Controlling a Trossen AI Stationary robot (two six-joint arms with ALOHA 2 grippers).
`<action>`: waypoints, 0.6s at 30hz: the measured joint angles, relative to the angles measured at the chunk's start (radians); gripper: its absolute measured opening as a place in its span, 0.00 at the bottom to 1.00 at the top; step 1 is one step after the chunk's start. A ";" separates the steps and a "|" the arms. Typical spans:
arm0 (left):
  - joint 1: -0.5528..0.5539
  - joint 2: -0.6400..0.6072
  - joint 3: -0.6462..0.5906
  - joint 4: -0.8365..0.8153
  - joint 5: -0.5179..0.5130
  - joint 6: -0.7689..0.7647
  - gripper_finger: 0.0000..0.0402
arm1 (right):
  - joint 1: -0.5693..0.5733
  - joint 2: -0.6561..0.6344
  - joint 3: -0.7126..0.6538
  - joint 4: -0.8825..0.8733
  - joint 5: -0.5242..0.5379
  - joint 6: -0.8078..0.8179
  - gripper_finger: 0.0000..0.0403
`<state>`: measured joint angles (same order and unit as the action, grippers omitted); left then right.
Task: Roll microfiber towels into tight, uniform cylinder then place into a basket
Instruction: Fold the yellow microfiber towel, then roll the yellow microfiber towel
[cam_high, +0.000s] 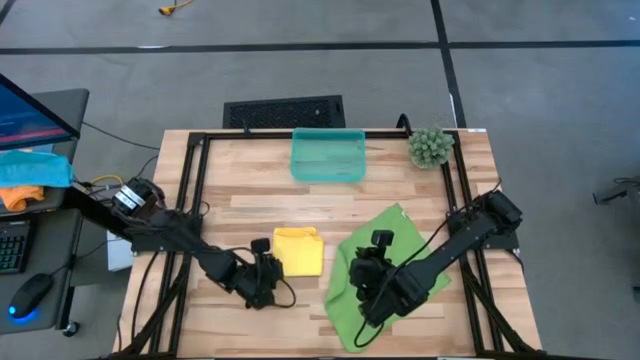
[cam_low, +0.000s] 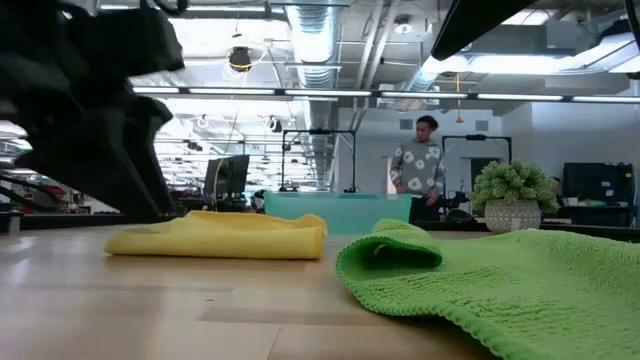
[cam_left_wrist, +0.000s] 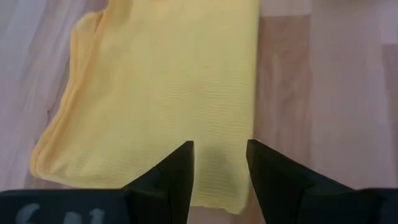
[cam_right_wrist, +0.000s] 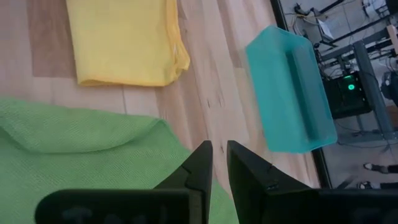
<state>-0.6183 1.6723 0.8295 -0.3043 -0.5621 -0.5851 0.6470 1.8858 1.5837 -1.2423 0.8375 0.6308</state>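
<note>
The yellow towel (cam_high: 298, 250) lies folded flat on the table's middle, also in the low view (cam_low: 220, 236). My left gripper (cam_left_wrist: 219, 149) is open and low over the towel's left edge near its near corner, pointing slantwise down (cam_high: 263, 268). The lime green towel (cam_high: 385, 278) lies spread to the right, one corner curled over (cam_low: 390, 250). My right gripper (cam_right_wrist: 217, 149) hovers above it with only a narrow gap between its fingers and nothing in them (cam_high: 375, 262). The teal basket (cam_high: 328, 155) stands at the table's far edge. My left gripper has one finger (cam_left_wrist: 180, 163) over the yellow towel's left edge (cam_left_wrist: 214, 186) and the other at its corner, coming slantwise from the table's left. I cannot tell whether the fingers touch the cloth. The towel lies flat on the table.
A small potted plant (cam_high: 431, 146) stands at the far right corner, beside the basket. A black vented panel (cam_high: 284, 111) lies on the floor behind the table. A desk with a blue cloth (cam_high: 35, 168) is at the left. A person (cam_low: 420, 165) stands far back in the room.
</note>
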 joint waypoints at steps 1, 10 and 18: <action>-0.008 -0.001 0.010 -0.015 -0.011 -0.004 0.35 | 0.002 0.000 0.000 0.000 -0.001 0.000 0.18; -0.093 -0.002 0.170 -0.295 -0.068 -0.017 0.35 | 0.057 0.000 0.000 -0.005 -0.002 0.031 0.18; -0.214 -0.003 0.187 -0.309 -0.082 0.041 0.35 | 0.094 0.000 0.000 0.090 -0.003 0.042 0.18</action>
<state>-0.8327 1.6695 1.0161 -0.6128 -0.6442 -0.5445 0.7410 1.8862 1.5837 -1.1522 0.8341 0.6731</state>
